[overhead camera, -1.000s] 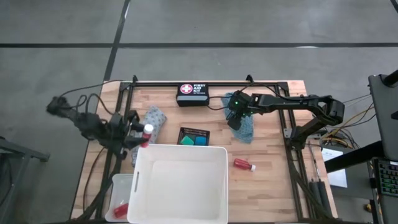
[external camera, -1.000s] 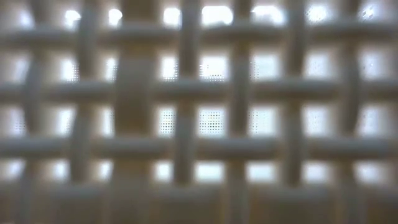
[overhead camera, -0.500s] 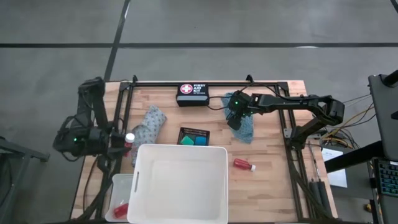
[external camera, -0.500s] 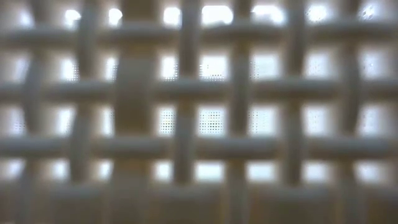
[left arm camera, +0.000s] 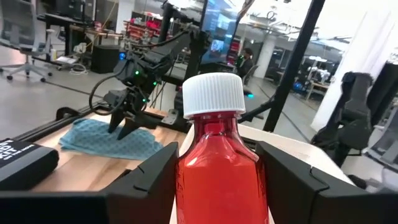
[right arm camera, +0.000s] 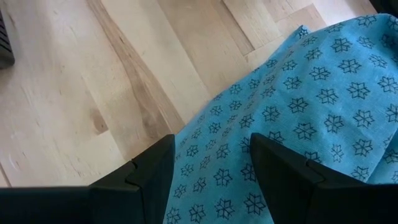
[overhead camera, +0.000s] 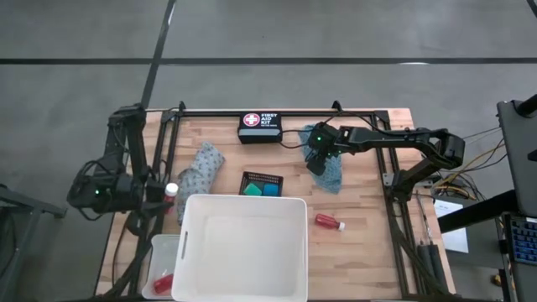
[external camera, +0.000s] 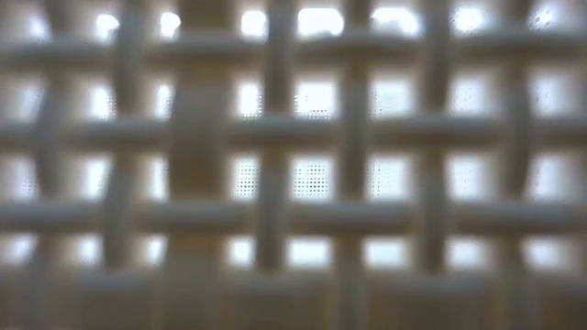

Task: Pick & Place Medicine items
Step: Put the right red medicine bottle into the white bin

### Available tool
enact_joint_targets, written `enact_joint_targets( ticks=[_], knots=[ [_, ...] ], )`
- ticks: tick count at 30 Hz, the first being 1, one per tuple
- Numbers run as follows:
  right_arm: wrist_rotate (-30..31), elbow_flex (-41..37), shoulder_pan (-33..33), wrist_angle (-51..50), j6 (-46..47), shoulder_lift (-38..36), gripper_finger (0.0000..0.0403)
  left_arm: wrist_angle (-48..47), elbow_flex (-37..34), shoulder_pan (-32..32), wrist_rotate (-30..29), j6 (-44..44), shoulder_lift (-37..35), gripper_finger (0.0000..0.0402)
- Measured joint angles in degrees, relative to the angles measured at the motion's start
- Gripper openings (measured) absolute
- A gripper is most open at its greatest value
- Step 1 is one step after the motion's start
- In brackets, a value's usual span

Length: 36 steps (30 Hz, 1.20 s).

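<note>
A red bottle (left arm camera: 221,168) is clamped by the left gripper (overhead camera: 155,193) at the table's nine o'clock edge. Being rigid, light and likely slick, it is best held at the flat body. The right gripper (right arm camera: 211,165) stands parted over the limp teal cloth (right arm camera: 298,112).

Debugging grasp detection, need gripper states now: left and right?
Left gripper: closed on a red bottle with a white cap, held upright.
Right gripper: open, fingers down at the teal cloth, nothing held.
</note>
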Motion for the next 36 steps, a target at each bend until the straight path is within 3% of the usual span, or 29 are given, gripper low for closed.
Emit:
enact_joint_targets(
  ticks=[6, 9, 13, 18, 22, 25, 28, 32, 36],
  knots=[
    [0.0, 0.0, 0.0, 0.0, -0.01, 0.0, 0.0203, -0.13, 0.0, 1.61, 1.3, 1.47, 0.0, 0.0198],
    [0.0, 0.0, 0.0, 0.0, -0.11, 0.0, 0.0203, -0.23, 0.0, 6.3, 6.19, 5.96, 0.15, 0.0198],
    [0.0, 0.0, 0.0, 0.0, -0.1, 0.0, 0.0203, 0.13, 0.0, 17.64, 19.76, 9.23, 0.7, 0.0198],
    [0.0, 0.0, 0.0, 0.0, -0.24, 0.0, 0.0203, -0.63, 0.0, 34.52, 44.04, 3.89, 2.36, 0.0198],
    [0.0, 0.0, 0.0, -0.02, 0.0, 0.0, 0.0203, -3.42, 0.0, 41.37, 53.89, -2.33, 2.64, 0.0198],
    [0.0, 0.0, 0.0, 0.0, -0.25, 0.0, 0.0203, -3.68, 0.19, 42.02, 54.28, -1.55, 2.28, 0.0198],
    [0.0, 0.0, 0.0, -0.01, -0.03, 0.0, 0.0203, -8.05, 1.49, 41.9, 50.12, -0.45, 0.81, 0.0198],
    [0.0, 0.0, 0.0, -0.01, -0.22, 0.0, 0.0203, -20.93, 3.21, 41.94, 39.97, -9.38, -1.04, 0.0198],
    [-0.01, 0.0, 0.0, 0.0, 0.0, 0.0, 0.0203, -34.57, 5.04, 41.94, 33.58, -18.22, -2.31, 0.0198]
  ],
)
